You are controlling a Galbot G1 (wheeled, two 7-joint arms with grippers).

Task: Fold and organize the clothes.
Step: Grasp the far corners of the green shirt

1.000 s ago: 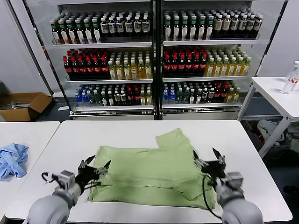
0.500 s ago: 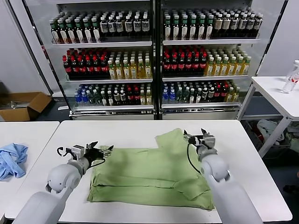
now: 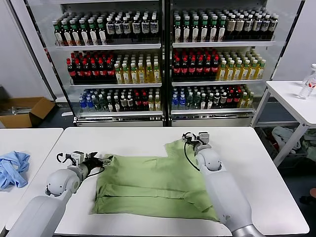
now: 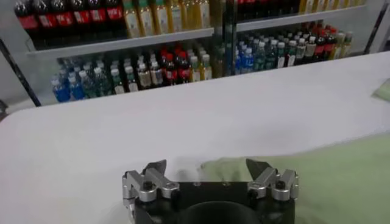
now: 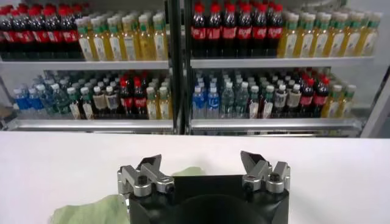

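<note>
The light green shirt (image 3: 153, 183) lies partly folded on the white table (image 3: 148, 138), one sleeve sticking out toward the far side. No buttons or graphic show. My left gripper (image 3: 101, 161) is open at the shirt's far left corner; in the left wrist view (image 4: 206, 167) that corner (image 4: 317, 176) lies just ahead of the jaws. My right gripper (image 3: 193, 138) is open over the tip of the far sleeve; in the right wrist view (image 5: 201, 162) green cloth (image 5: 97, 210) shows below and beside it. Neither gripper holds cloth.
A light blue garment (image 3: 12, 169) lies on a second table at the left. Drink coolers full of bottles (image 3: 163, 64) stand behind the table. A cardboard box (image 3: 22, 111) sits on the floor at far left. Another white table (image 3: 296, 98) with a bottle stands at right.
Both arms have reached away from me across the shirt: the left gripper from its near left edge to the far left corner, the right gripper from the near right side to the far sleeve.
</note>
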